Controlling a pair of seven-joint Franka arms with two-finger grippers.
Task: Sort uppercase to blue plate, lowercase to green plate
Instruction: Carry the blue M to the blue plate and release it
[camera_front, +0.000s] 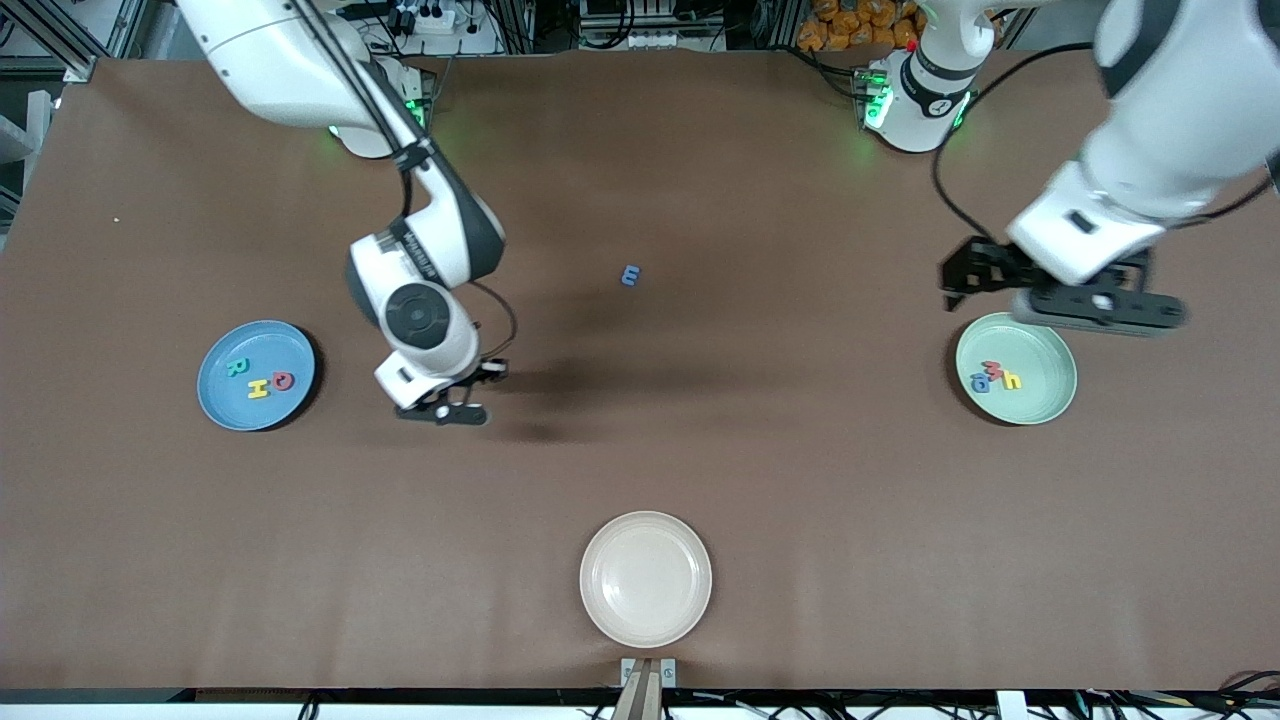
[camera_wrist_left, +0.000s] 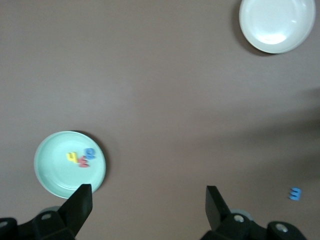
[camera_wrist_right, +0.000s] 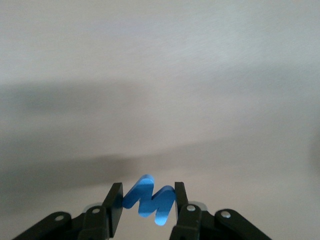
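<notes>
Your right gripper (camera_wrist_right: 145, 204) has its jaws pinched on the light, squashy blue W (camera_wrist_right: 148, 202) across its outer edges; the left gripper (camera_wrist_left: 147, 202), jaws wide and empty, is moving high up near the green plate (camera_front: 1040, 405).

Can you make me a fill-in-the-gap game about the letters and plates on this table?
1. The right gripper is holding a blue letter ____.
2. The blue plate holds three letters: R, H and ____.
3. The plate with no letters in it is the ____ one.
4. The blue m lies on the ____.

Missing words: W; Q; white; table
</notes>
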